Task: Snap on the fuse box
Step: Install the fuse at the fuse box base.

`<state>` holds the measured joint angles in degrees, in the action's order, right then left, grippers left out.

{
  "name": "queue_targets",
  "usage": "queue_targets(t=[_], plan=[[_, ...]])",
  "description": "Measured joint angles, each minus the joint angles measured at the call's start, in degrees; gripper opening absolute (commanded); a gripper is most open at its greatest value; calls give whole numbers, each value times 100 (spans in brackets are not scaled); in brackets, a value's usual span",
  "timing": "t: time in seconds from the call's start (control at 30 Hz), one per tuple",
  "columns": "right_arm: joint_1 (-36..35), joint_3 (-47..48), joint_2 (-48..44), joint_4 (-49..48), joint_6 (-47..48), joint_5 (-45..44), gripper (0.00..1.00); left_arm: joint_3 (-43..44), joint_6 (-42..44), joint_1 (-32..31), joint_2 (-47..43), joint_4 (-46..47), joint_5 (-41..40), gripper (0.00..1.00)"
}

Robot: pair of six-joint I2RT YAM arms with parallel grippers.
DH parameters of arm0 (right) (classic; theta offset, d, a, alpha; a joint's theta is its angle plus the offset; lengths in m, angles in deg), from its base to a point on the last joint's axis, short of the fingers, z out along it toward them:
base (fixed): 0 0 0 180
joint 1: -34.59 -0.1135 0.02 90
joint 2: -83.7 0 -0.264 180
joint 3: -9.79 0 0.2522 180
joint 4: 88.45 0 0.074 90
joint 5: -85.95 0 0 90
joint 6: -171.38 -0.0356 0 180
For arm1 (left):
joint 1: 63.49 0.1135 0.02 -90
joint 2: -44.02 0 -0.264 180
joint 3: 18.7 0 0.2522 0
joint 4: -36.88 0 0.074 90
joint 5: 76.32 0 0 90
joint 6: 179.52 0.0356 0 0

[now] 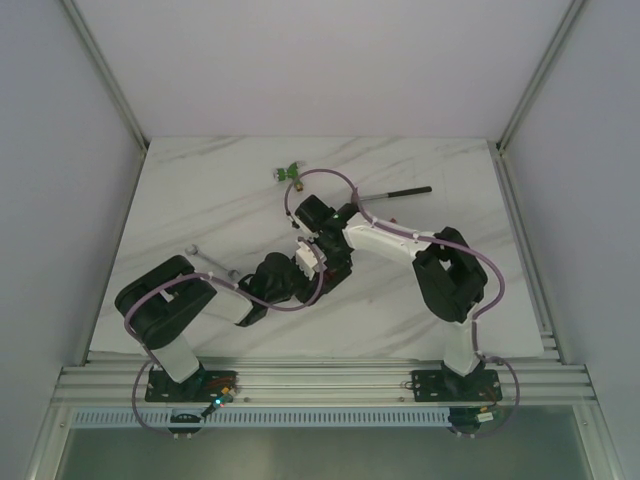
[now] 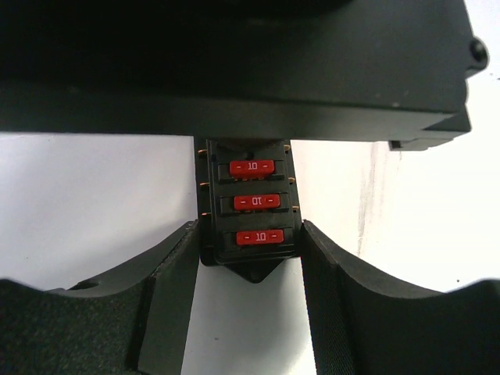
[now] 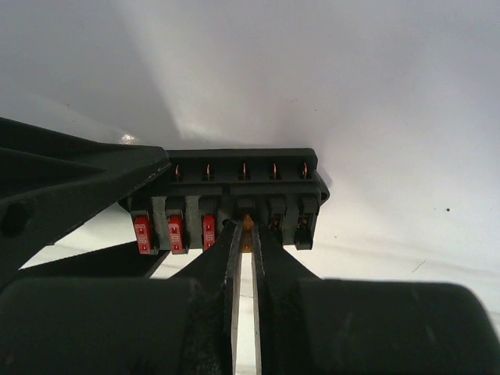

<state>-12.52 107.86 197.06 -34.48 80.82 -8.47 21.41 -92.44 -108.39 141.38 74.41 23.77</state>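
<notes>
Left wrist: left hand [image 2: 248, 238] grips fuse box [image 2: 254, 201].

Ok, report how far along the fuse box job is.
Done: three red fuses sit in the fuse box. In hand: the left gripper clamps the box's sides while the right gripper, shut, holds a small orange fuse at the fourth slot. Left: seating it; two end slots look empty.

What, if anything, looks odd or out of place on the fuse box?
The fuse box is only half filled: three red fuses sit at one end, the other slots look empty. The right gripper, jaws nearly shut, pinches a small orange piece at the fourth slot. No damage shows.
</notes>
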Motion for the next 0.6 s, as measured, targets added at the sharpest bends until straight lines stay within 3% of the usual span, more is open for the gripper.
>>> queue_targets(t=[0.6], plan=[[-81,223,267,39,13,-83,0,-175,-48,216,9,284,184,30]])
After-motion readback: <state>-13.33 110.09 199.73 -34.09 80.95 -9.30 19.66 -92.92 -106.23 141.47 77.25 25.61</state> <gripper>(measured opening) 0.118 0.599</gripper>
